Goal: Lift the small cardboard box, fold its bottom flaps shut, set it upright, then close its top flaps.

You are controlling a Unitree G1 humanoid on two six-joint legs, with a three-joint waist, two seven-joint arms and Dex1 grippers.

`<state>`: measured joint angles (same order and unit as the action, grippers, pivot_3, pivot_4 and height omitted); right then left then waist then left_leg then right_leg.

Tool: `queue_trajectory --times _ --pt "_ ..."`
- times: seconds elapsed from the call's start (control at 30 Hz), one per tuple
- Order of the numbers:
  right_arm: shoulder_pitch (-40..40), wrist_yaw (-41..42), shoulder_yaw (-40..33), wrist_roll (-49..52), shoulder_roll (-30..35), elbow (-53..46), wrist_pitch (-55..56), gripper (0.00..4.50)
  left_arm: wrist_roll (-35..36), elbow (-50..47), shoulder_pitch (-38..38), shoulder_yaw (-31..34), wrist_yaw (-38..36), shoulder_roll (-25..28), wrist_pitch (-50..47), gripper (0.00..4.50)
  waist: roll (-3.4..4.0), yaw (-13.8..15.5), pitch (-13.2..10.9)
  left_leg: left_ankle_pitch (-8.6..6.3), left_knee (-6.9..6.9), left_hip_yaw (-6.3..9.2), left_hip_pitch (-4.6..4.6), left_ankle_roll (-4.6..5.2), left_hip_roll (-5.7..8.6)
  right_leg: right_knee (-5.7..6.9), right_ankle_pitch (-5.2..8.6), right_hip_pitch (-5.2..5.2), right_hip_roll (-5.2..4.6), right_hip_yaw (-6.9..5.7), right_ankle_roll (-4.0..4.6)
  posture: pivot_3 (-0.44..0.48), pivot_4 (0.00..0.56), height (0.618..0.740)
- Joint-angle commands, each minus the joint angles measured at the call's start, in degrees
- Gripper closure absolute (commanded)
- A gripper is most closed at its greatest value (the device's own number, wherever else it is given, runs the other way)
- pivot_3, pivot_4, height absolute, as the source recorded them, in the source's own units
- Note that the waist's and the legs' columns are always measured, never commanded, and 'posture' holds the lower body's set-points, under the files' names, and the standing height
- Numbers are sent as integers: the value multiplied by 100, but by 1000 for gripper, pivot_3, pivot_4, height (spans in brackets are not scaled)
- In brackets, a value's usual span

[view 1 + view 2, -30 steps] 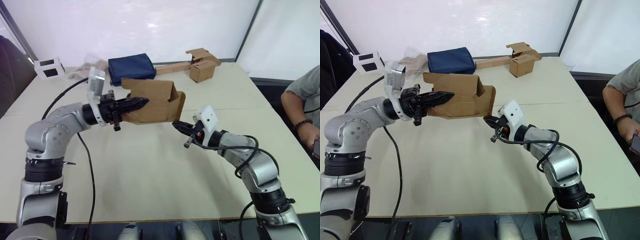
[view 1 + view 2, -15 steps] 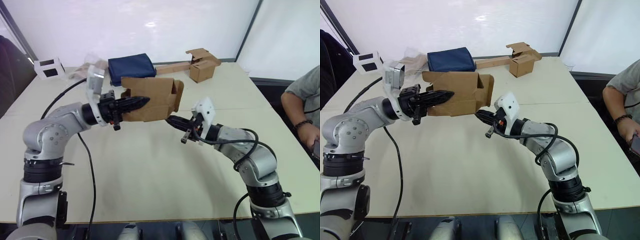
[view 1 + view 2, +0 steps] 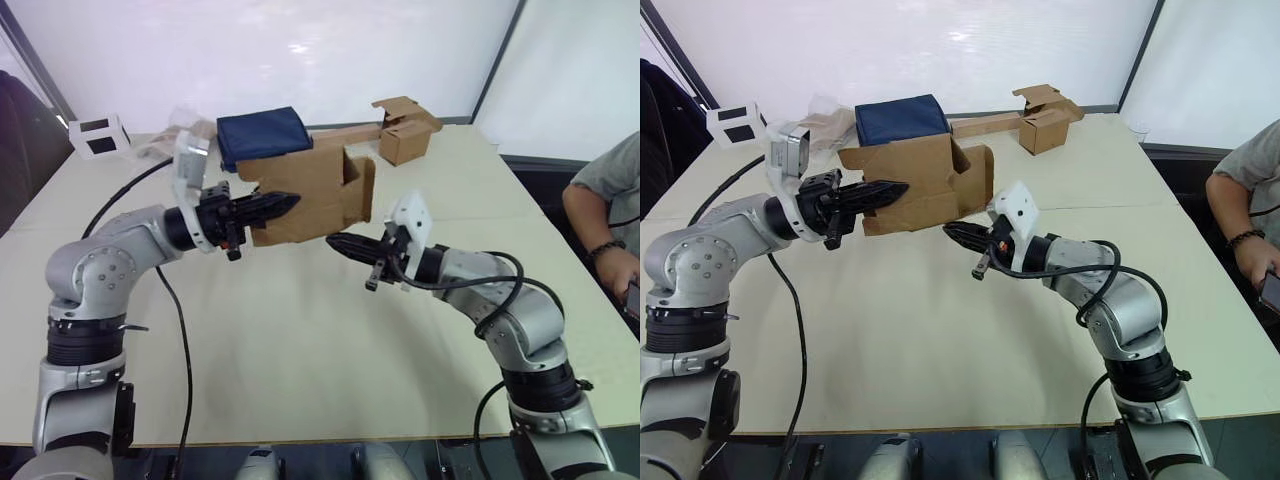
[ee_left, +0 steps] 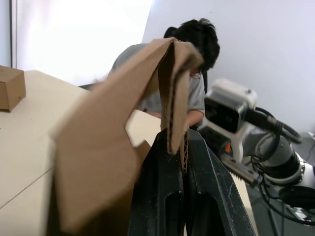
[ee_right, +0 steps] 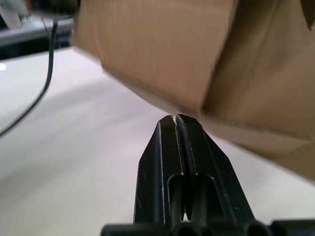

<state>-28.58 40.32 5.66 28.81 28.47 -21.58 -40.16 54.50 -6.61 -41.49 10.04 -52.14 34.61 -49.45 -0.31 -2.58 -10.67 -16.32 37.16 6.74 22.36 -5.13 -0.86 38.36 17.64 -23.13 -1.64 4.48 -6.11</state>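
The small cardboard box (image 3: pixel 305 190) hangs in the air over the table's far middle, lying on its side and tilted. My left gripper (image 3: pixel 285 202) is shut on its near wall, and the left wrist view shows the fingers (image 4: pixel 162 172) pinching the cardboard edge. The bottom flaps (image 3: pixel 357 185) at its right-hand end stand partly open. My right gripper (image 3: pixel 333 240) is shut and empty, its tip just under the box's lower right corner (image 5: pixel 202 110). The top flaps are hidden behind my left gripper.
At the back of the beige table (image 3: pixel 300 350) lie a dark blue bag (image 3: pixel 262 133), a second open cardboard box (image 3: pixel 404 135) and a flat cardboard strip (image 3: pixel 345 135). A white cube (image 3: pixel 97 135) sits far left. A seated person (image 3: pixel 605 210) is at the right edge.
The box has turned and tilted up, its top edge now overlapping the blue bag. My right gripper moved left and forward to just under the box's lower right corner.
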Motion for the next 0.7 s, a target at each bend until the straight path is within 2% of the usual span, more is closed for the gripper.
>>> queue_trajectory --times 0.03,0.27,0.7 --pt "125 76 49 -102 171 -270 79 4500 112 -73 -200 187 28 7 60 4427 0 -2 0 0 0 0 0 0 0 0 0 0 0 0 0 0 150 740" --pt "195 -48 -166 -193 296 -214 109 4500 148 -98 -185 175 34 18 16 4427 0 -3 0 0 0 0 0 0 0 0 0 0 1 0 0 0 150 740" --pt "-293 -283 -173 -537 106 330 383 4500 340 -265 -82 143 37 37 -163 4427 0 -3 0 0 0 0 0 0 0 0 0 0 1 0 0 0 150 740"
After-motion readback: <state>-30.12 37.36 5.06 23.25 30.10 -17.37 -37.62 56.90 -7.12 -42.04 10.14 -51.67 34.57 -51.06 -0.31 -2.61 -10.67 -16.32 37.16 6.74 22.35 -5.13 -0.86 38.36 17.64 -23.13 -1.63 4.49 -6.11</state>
